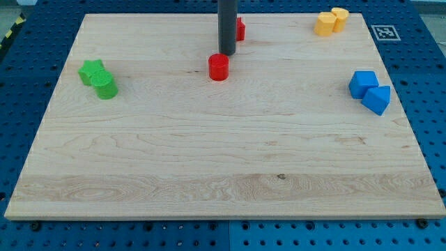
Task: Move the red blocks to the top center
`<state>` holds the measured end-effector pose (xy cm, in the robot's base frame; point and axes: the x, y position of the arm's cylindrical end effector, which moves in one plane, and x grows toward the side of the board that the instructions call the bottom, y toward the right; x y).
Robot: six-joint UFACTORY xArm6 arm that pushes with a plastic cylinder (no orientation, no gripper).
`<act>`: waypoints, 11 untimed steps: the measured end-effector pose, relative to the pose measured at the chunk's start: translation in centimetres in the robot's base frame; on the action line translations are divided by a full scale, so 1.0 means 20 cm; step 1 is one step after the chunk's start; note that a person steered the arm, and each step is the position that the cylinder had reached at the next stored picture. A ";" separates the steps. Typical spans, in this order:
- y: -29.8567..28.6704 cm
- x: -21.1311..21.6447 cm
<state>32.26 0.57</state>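
In the camera view, a wooden worktop (223, 174) is lying on a blue pegboard base (21, 49), and my tip (226, 54) is resting near the top centre, at the end of a dark rod coming down from the view's top. There is no gripper on this arm, so nothing is spreading or pinching; the rod can only shove.

A red cylinder (219, 67) is sitting just below my tip and slightly to the view's left, so near that it seems to be touching or almost touching; I cannot tell which. A second red block (240, 29) is peeking out just right of the rod, higher up, near the top edge; the rod is hiding most of it, so its shape is unclear.

Both red blocks are looking small, rigid and light, probably plastic, and should be sliding easily on the smooth wood. There is no taking hold of them; contact should be going through the middle of a side face. The cylinder's round wall is likely to be slipping off my tip if the push is off-centre.

Judging by position, both reds are already lying close to the top centre, the cylinder being the farther one.

Elsewhere, two green blocks (98, 79) are sitting touching at the left, two yellow blocks (330, 21) at the top right, and two blue blocks (370, 90) at the right.
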 end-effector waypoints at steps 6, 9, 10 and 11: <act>-0.03 0.42; -0.06 0.29; -0.09 0.28; -0.18 0.22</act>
<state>36.62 -3.09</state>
